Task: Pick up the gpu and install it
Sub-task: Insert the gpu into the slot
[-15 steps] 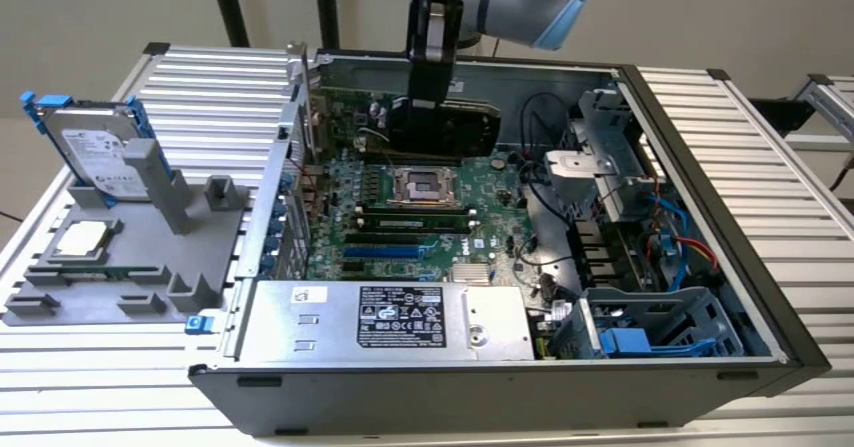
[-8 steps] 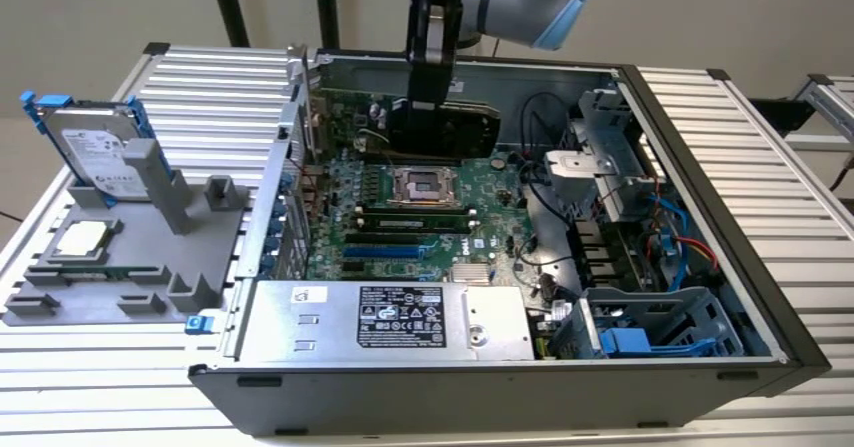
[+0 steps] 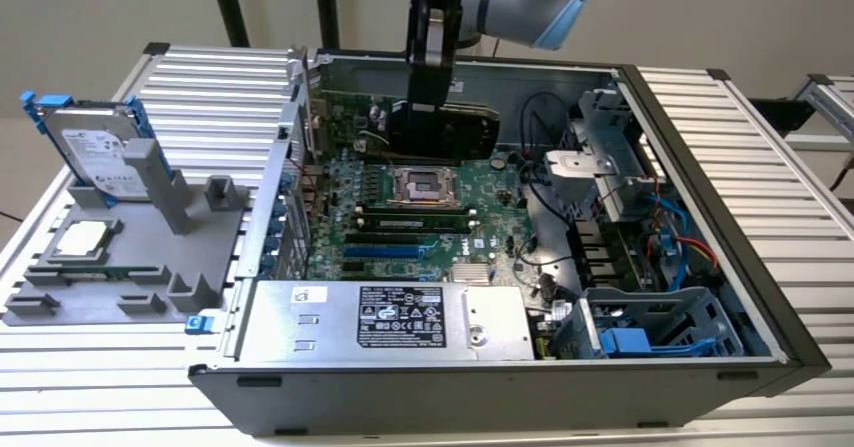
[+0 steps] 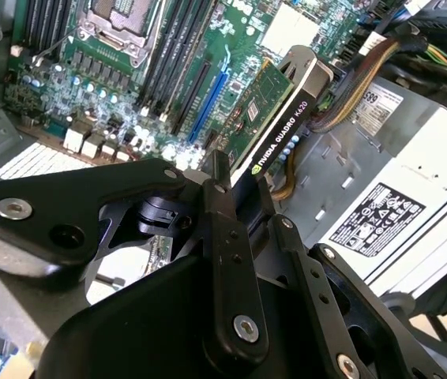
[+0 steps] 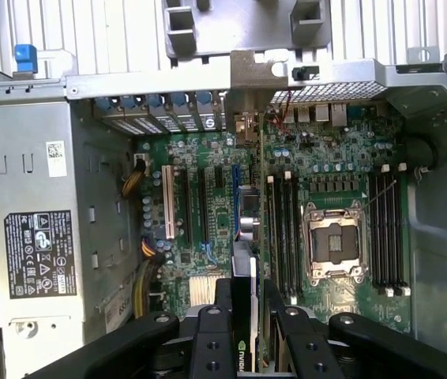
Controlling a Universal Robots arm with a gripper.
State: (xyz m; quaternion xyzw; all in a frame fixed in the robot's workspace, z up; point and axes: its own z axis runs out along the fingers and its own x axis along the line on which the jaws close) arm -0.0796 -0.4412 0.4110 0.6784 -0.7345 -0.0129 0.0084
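The gpu [image 3: 447,129] hangs on edge above the motherboard [image 3: 400,217] inside the open computer case. My gripper [image 3: 430,102] is shut on its upper edge. The second wrist view shows its green board face and black edge [image 4: 275,118] running away from my fingers [image 4: 217,207], which clamp it from both sides. In the first wrist view I see the card edge-on [image 5: 245,272] between the fingers [image 5: 212,332], lined up along the blue expansion slot [image 5: 235,189], its far end toward the case's rear wall. I cannot tell whether it touches the slot.
The power supply [image 3: 400,317] fills the case's near end, and the empty CPU socket [image 3: 427,182] and memory slots [image 3: 414,222] lie mid-board. Cables and a drive cage [image 3: 654,327] crowd the exterior view's right. A grey fixture [image 3: 120,267] outside holds a hard drive [image 3: 100,152] and a CPU chip [image 3: 83,237].
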